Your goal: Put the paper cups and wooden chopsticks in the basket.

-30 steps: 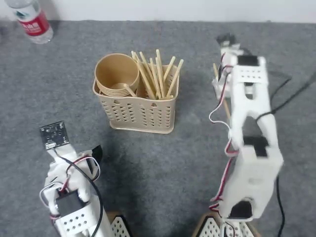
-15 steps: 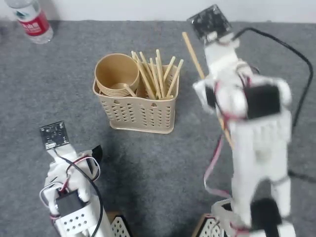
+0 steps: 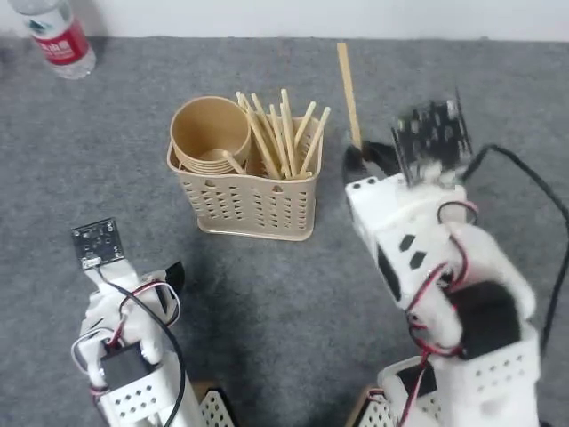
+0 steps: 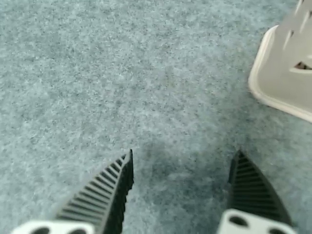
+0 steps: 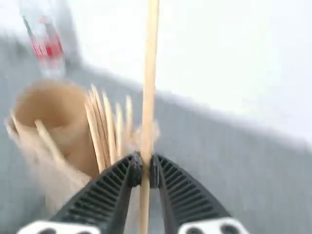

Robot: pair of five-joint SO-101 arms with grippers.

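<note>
Chopstick (image 3: 348,89) in right pincer (image 5: 145,169); basket (image 3: 258,209) just beside

That held chopstick (image 3: 348,89): from above, its lower end is lost behind the right gripper (image 3: 360,158), and in the right wrist view it runs out of frame at both ends. Behind it there, the paper cups (image 5: 48,117) and the water bottle (image 5: 46,46) are just smears, and there's no telling how many cups are nested. From above, the bottle's cap is clipped off by the frame edge. The bundled chopsticks (image 3: 284,133) vanish below the basket (image 3: 258,205) rim. In the left wrist view only a corner of the basket shows, and the left gripper (image 4: 184,158) jaws are cut off at their roots.
</note>
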